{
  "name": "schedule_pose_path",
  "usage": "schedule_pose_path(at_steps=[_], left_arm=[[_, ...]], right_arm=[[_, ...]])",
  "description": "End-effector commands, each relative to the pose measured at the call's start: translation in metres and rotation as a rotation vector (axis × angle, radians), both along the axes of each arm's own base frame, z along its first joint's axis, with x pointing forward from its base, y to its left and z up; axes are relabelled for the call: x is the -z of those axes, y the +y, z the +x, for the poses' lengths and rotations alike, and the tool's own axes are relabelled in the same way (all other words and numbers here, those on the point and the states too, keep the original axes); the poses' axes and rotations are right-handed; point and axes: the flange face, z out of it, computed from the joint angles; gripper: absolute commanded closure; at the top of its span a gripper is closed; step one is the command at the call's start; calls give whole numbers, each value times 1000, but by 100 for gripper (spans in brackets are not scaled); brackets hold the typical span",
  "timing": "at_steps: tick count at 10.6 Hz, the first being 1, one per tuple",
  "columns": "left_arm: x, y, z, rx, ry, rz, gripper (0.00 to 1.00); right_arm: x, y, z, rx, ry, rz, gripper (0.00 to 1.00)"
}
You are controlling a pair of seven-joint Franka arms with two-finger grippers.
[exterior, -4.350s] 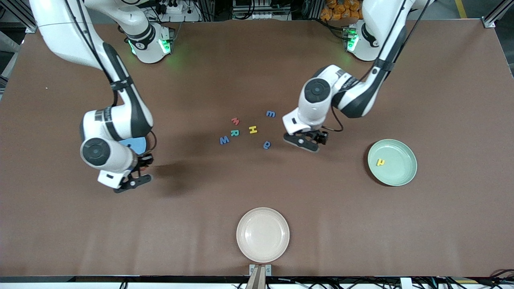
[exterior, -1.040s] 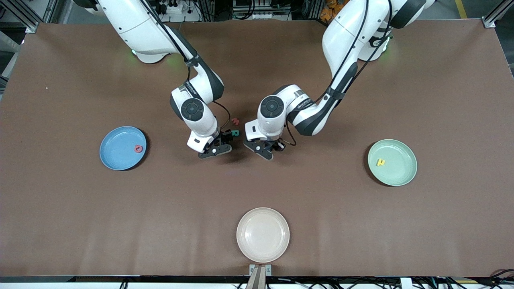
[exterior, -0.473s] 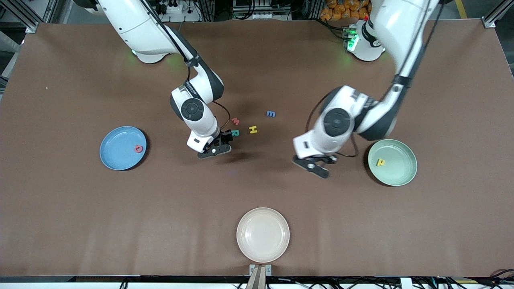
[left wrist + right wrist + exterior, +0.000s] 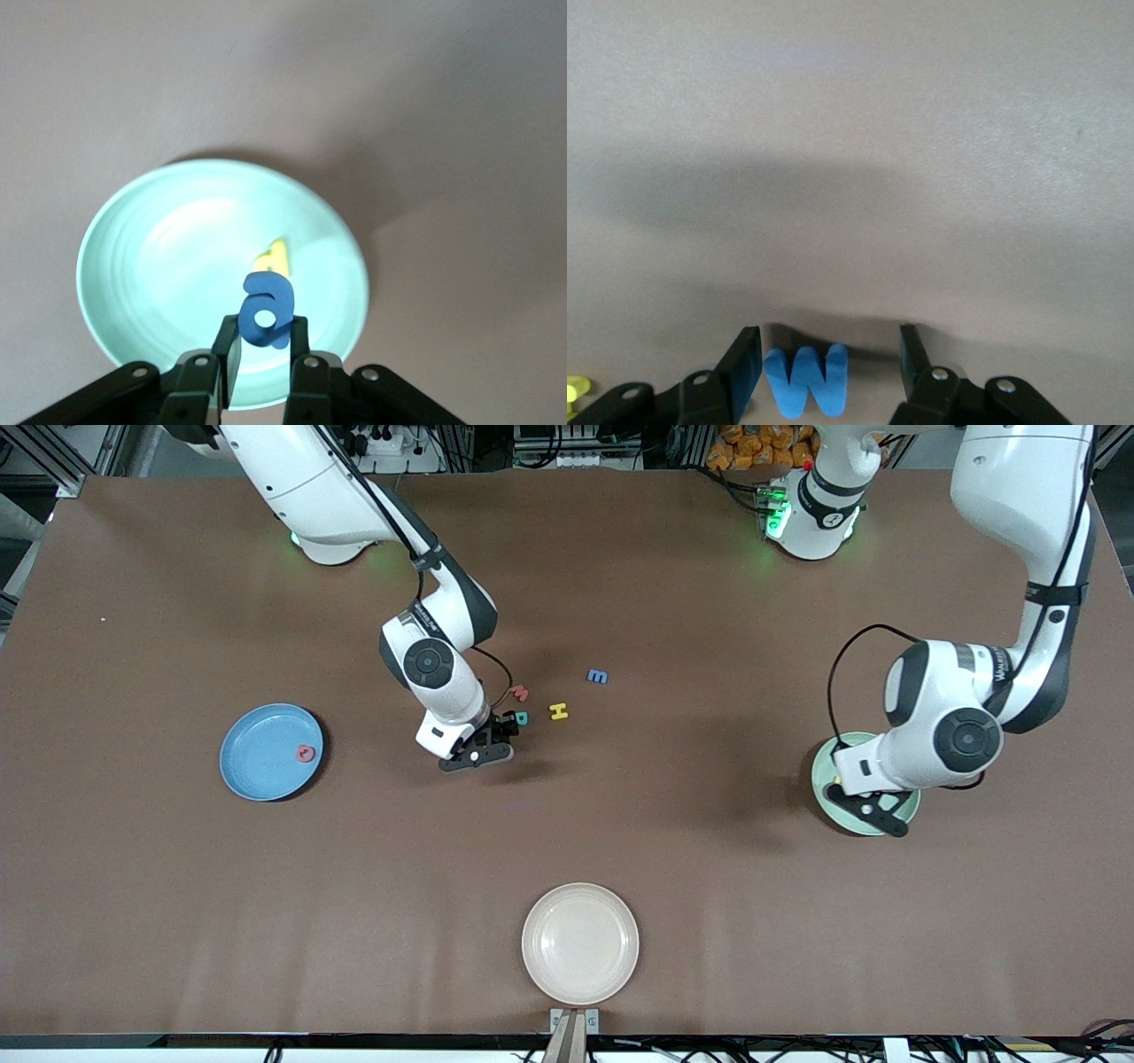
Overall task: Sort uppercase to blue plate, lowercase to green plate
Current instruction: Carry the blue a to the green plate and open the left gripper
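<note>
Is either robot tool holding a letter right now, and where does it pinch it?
The left tool pinches the blue a by its lower edge. The right tool straddles the blue W, open, holding nothing.

green plate mostly hidden under left arm, teal letter partly hidden

Bright, even; wrist views perhaps soft

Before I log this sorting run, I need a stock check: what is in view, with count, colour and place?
Blue plate: 1, right arm's end, holds red Q.
Green plate: 1, left arm's end, holds yellow h.
Cream plate: 1, nearest the camera.
Loose letters: red m, teal R, yellow H, blue m, mid-table.
W: 1, blue, between open right claw.
a: 1, blue, in left claw over green plate.
</note>
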Motion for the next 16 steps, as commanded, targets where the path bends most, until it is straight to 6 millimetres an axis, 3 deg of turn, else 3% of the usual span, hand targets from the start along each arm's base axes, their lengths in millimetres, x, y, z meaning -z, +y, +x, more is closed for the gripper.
schedule_pose_path(at_steps=[1, 2, 3, 6, 9, 16], left_arm=[[25, 27, -14, -39, -25, -4, 81], [29, 32, -14, -45, -39, -3, 56], [28, 34, -13, -48, -44, -3, 1], [8, 22, -8, -35, -81, -7, 0], [-28, -14, -8, 22, -135, -20, 0], [-92, -16, -23, -9, -128, -50, 0]], right_arm=[[7, 13, -7, 4, -5, 6, 29], [8, 13, -8, -6, -7, 2, 29], [8, 15, -10, -14, -7, 0, 28], [10, 13, -12, -60, -17, -20, 28], [12, 10, -12, -107, -27, -53, 32], [14, 1, -11, -128, -17, -74, 38]])
